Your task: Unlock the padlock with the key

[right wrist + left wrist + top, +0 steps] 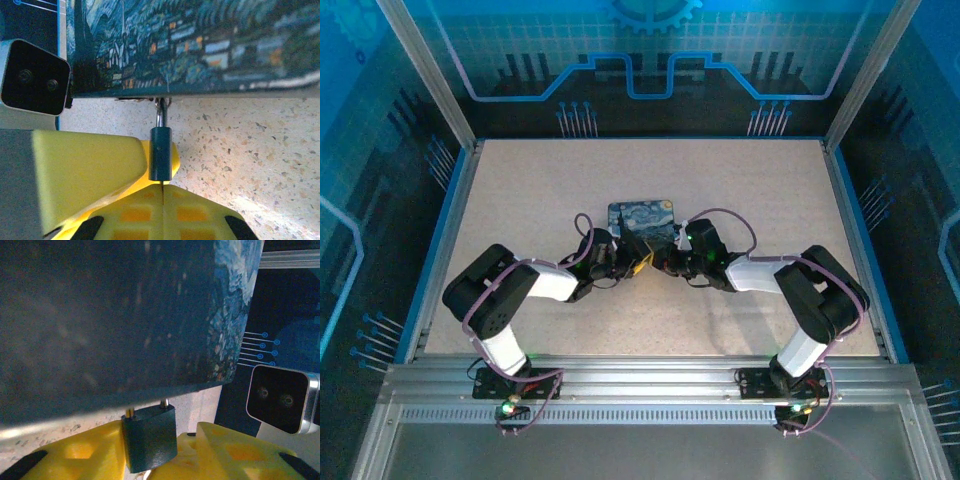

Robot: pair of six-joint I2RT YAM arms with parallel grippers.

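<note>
Overhead view: my two arms reach in from the near edge of a pale speckled worktop (740, 180). They meet at centre, wrists almost nose to nose, just in front of a dark-blue tin (642, 218) w/ swirly starry-night print.

L wrist view: the tin's side fills the upper part, close and blurred. Just under its lower edge sits the padlock (149, 440). It is small, dark-bodied and upright, w/ two silvery shackle legs running up to the tin. My left jaws are narrowed around it. One yellow finger (105, 437) lies against its left side and the other stands clear of its right. A gap is visible on the right side, so they do not yet have hold of the padlock body. At far right is a white box w/ a dark face (280, 397).

R wrist view: the padlock is seen edge-on as a slim dark bar standing over the worktop. Its shackle (160, 114) rises to a small fitting at the tin's bottom edge. My right jaws are fully closed. Their yellow fingers (175, 197) meet in a thin seam directly beneath the padlock's bottom end, right up against it. Whether the key is pinched btwn them I cannot tell. A finger of my left jaws shows as a big yellow block just left of the padlock.
</note>
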